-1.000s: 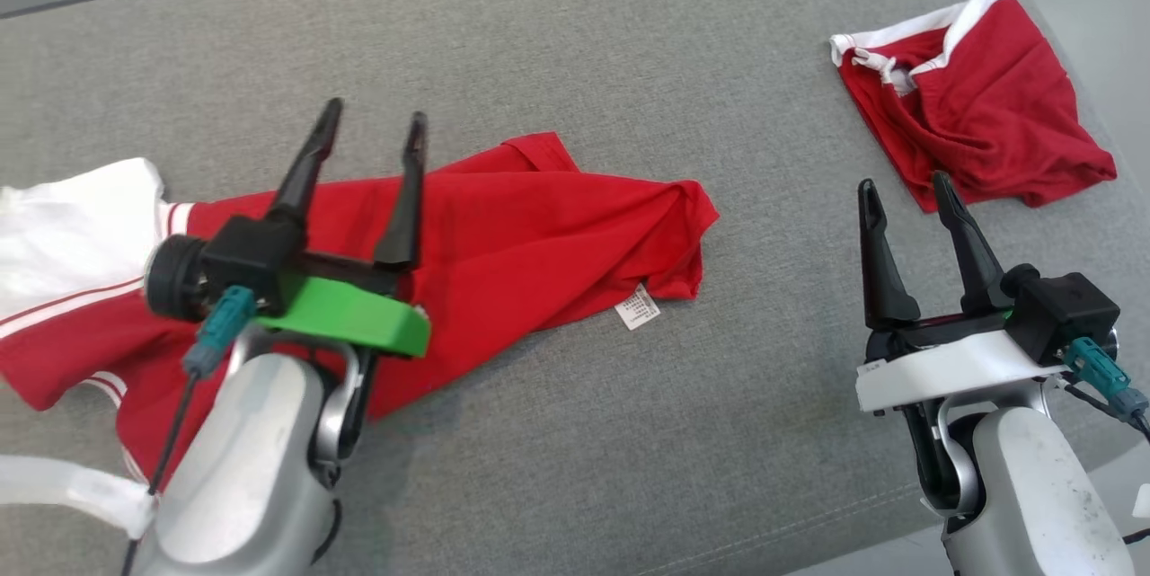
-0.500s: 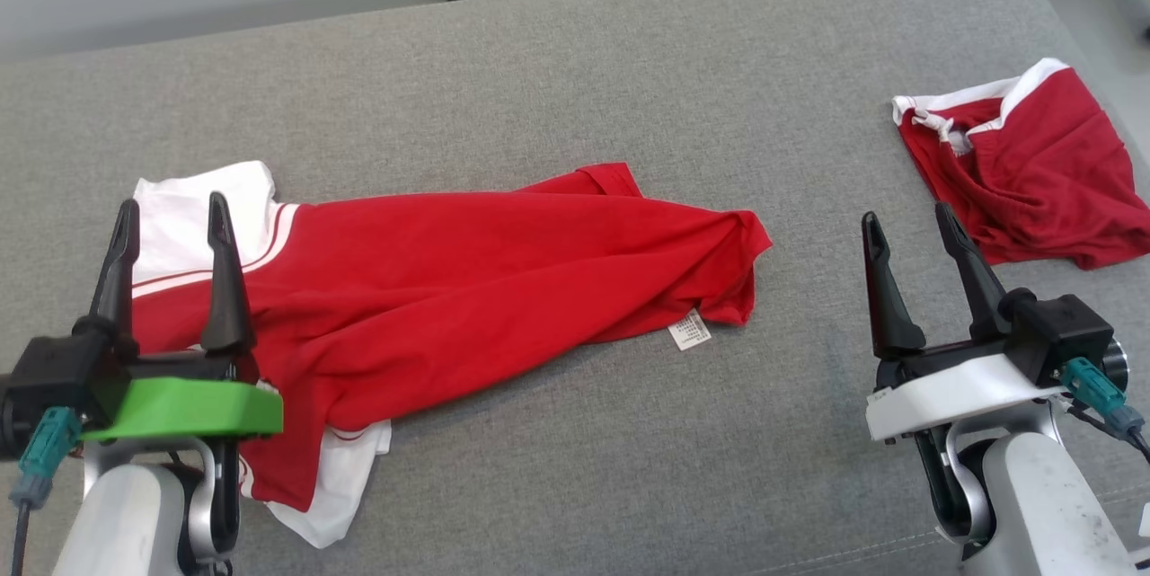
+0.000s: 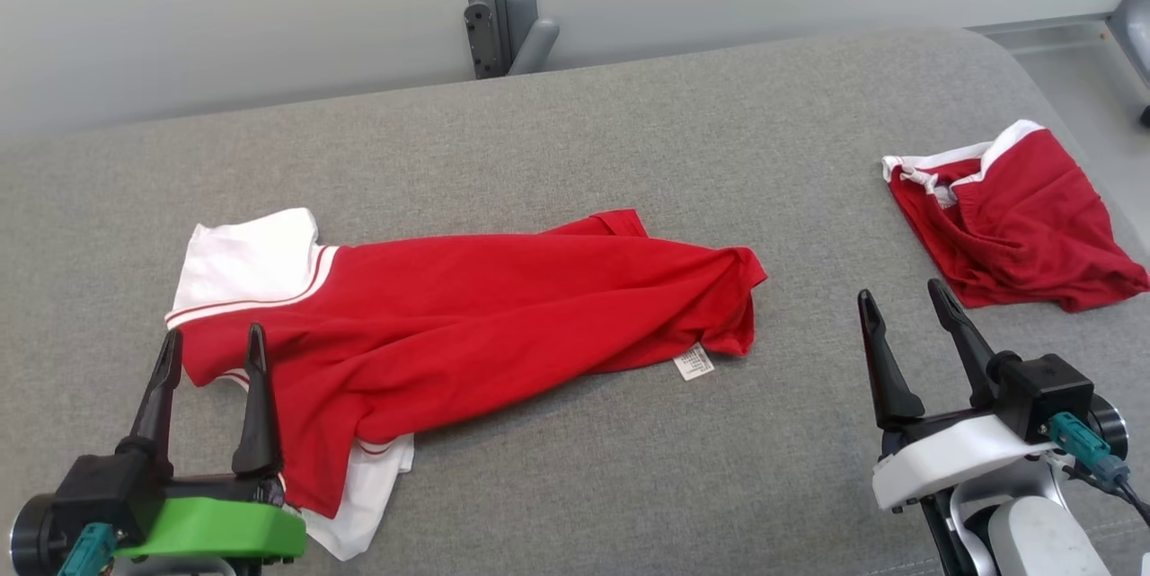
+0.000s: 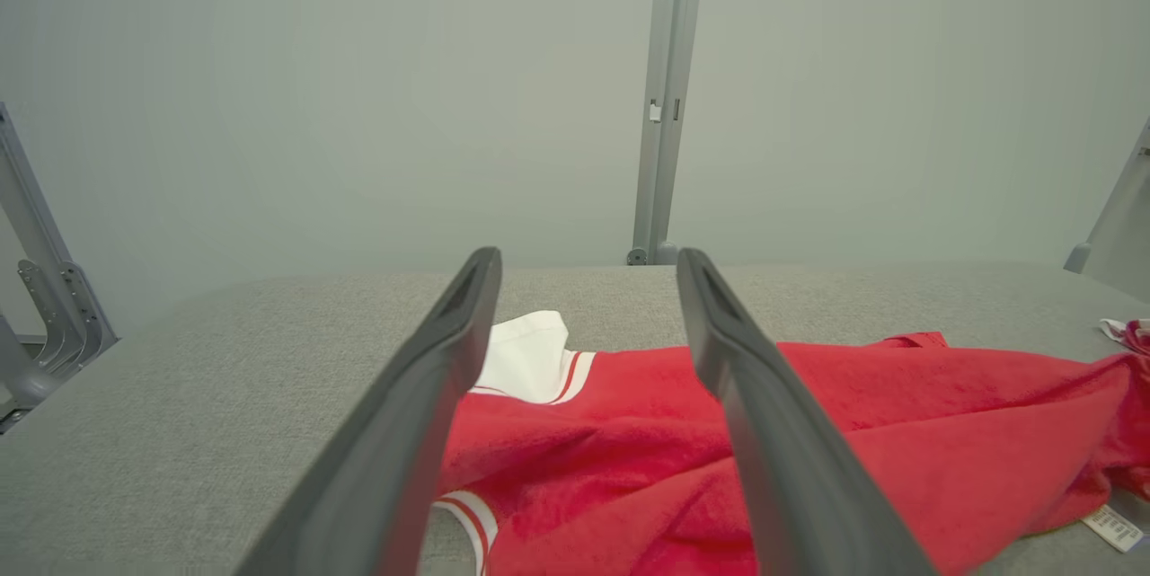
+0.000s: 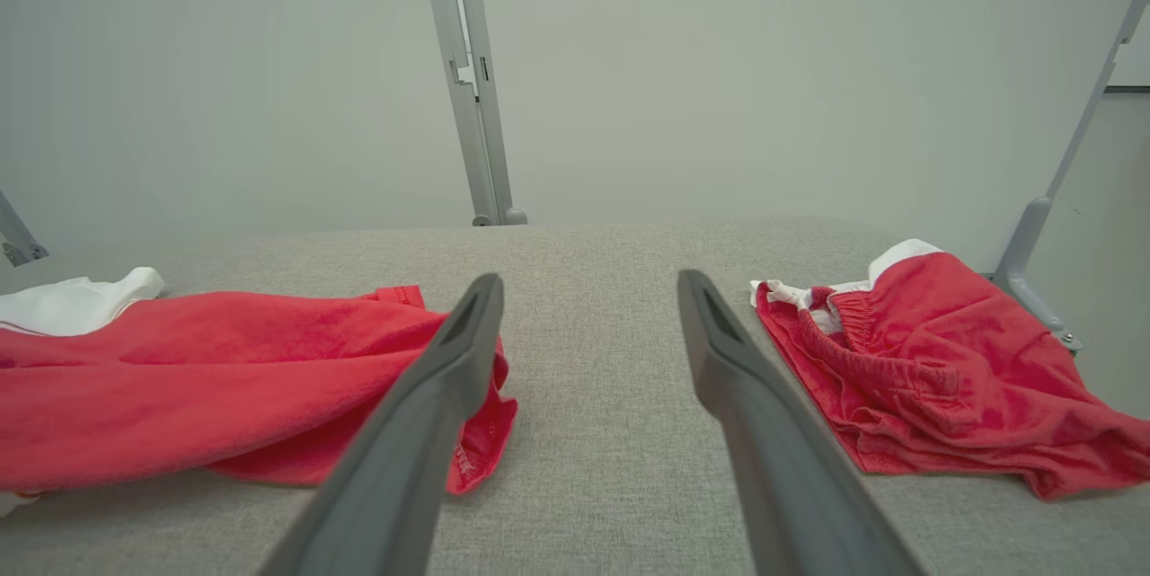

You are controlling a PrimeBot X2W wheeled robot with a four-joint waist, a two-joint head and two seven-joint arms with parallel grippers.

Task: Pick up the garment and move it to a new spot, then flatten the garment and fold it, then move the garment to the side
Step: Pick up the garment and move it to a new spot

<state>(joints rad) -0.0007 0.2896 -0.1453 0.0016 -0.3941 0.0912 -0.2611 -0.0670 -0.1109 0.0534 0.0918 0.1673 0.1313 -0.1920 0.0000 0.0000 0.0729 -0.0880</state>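
Observation:
The garment (image 3: pixel 485 311) is a red shirt with white, red-striped sleeves, lying crumpled and stretched left to right across the grey padded surface (image 3: pixel 629 136); a white label sticks out at its right hem. It also lies low in the left wrist view (image 4: pixel 809 432) and at the left of the right wrist view (image 5: pixel 207 378). My left gripper (image 3: pixel 213 344) hovers open at the shirt's near left corner, nothing between its fingers. My right gripper (image 3: pixel 898 297) stands open at the lower right, apart from the shirt and empty.
Red shorts (image 3: pixel 1015 221) with a white waistband lie crumpled at the far right, also in the right wrist view (image 5: pixel 925 369). A pale wall with a grey upright post (image 3: pixel 490 1) stands behind the surface. The surface's rounded right corner drops off past the shorts.
The head camera has tilted up, bringing the wall and post into view. My left gripper has pulled back from over the shirt's middle to its near left corner. The right gripper barely moved.

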